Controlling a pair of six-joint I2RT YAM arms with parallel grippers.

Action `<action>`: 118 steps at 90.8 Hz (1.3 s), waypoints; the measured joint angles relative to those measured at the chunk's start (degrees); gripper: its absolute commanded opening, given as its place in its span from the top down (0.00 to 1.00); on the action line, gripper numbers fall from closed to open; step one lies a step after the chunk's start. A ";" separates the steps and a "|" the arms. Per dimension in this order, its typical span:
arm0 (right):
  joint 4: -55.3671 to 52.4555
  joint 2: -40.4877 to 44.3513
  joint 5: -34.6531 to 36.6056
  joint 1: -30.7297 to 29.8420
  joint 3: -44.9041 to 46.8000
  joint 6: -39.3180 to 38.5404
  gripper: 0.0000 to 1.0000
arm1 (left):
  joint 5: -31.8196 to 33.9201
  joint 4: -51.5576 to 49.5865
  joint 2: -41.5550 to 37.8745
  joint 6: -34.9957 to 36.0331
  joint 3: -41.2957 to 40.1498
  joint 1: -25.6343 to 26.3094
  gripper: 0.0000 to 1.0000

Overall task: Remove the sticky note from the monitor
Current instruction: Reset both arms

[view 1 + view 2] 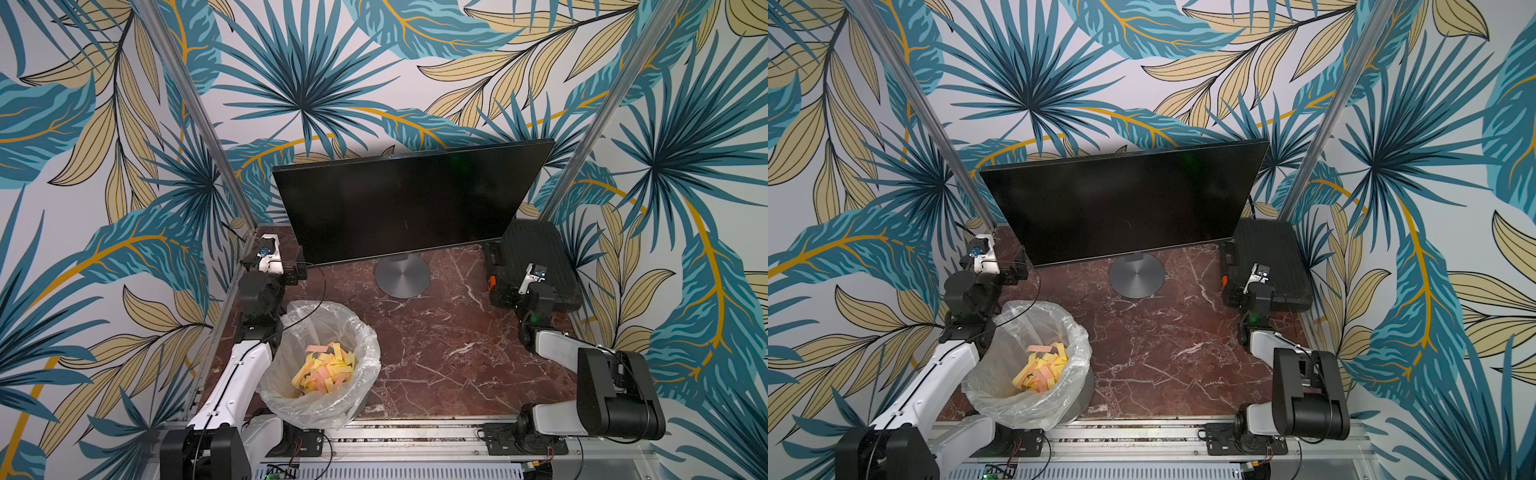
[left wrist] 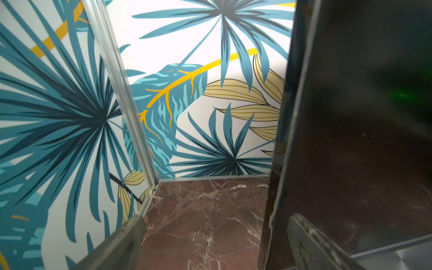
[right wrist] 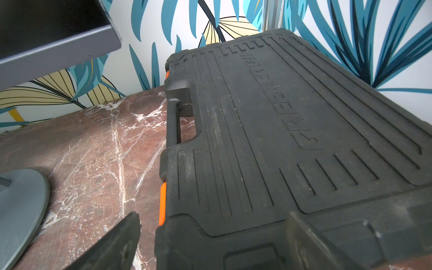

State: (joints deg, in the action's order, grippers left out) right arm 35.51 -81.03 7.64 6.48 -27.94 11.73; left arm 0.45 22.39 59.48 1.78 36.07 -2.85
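Observation:
The monitor (image 1: 407, 199) (image 1: 1121, 203) stands at the back of the marble table on a round grey base (image 1: 402, 275), its black screen bare. The sticky note is out of view in every frame. My left gripper (image 1: 296, 271) (image 1: 1016, 271) hovers open by the monitor's lower left corner; in the left wrist view the gripper (image 2: 216, 218) has only marble between its fingers, with the monitor's edge (image 2: 362, 140) beside one finger. My right gripper (image 1: 500, 291) (image 3: 214, 216) is open and empty over the front edge of the black ribbed box (image 3: 280, 117).
A bin lined with a clear bag (image 1: 374, 345) (image 1: 1077, 332) stands at the front left beside the left arm and holds several yellow and pink paper slips. The black ribbed box (image 1: 536, 245) lies at the back right. Patterned walls close in three sides.

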 measured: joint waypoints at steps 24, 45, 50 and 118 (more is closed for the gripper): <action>-0.02 0.00 0.04 -0.11 0.00 -0.02 0.01 | 4.59 -9.53 -1.75 -2.73 6.14 -0.48 0.00; 0.00 -0.20 0.07 -0.17 -0.02 -0.02 0.01 | 9.31 -11.78 -1.55 -4.94 8.81 -6.69 0.00; -0.02 -0.33 0.07 -0.17 -0.02 -0.02 0.01 | 9.99 -11.76 -1.18 -5.31 7.89 -8.61 0.00; -0.02 -0.42 0.98 -0.22 -0.02 -0.02 0.01 | 0.33 7.28 7.58 -11.61 -14.29 -5.66 0.00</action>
State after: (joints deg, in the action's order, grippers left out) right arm 35.48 -81.45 8.62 6.26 -27.97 11.70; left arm 0.78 29.67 67.07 -9.82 21.78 -8.51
